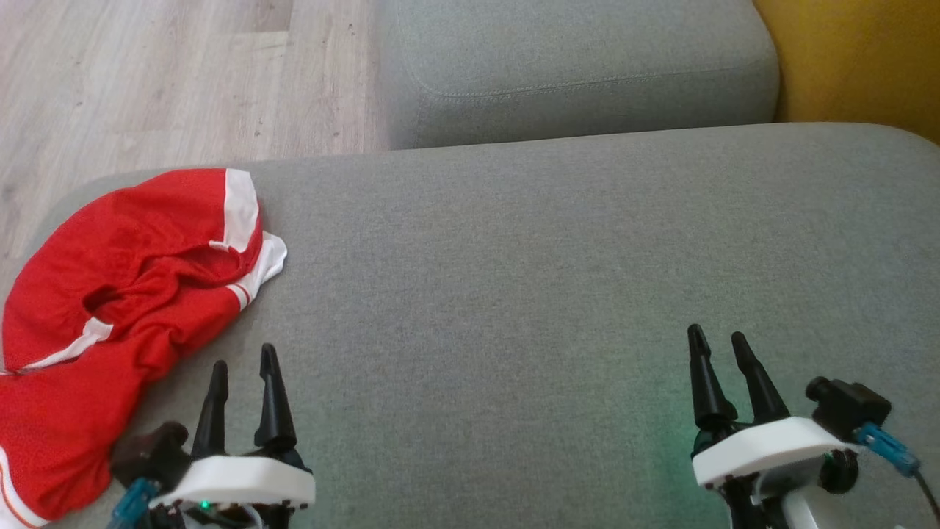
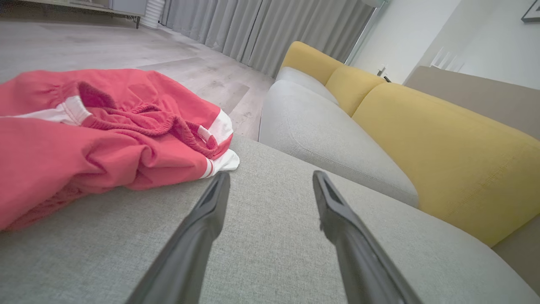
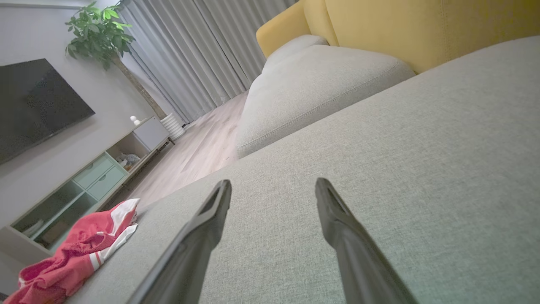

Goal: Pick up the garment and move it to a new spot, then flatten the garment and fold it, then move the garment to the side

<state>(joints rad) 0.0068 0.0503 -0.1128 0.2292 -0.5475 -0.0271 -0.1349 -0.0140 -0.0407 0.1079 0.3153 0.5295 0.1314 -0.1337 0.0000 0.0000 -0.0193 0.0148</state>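
A red garment with white trim (image 1: 125, 294) lies crumpled on the left end of the grey sofa cushion (image 1: 551, 264), partly draped over its left edge. My left gripper (image 1: 244, 355) hovers open just right of the garment's lower part, with nothing between its fingers. In the left wrist view the garment (image 2: 97, 139) bunches up left of the open left gripper (image 2: 270, 179). My right gripper (image 1: 717, 338) stands open over bare cushion at the lower right, far from the garment. The right wrist view shows the garment (image 3: 80, 249) at the lower left, beyond the open right gripper (image 3: 273, 185).
A second grey seat cushion (image 1: 580, 66) lies beyond this one, with a yellow backrest (image 1: 859, 59) at the right. Wooden floor (image 1: 147, 73) spreads past the cushion's left and far edges. A TV cabinet (image 3: 88, 177), potted plant and curtains stand across the room.
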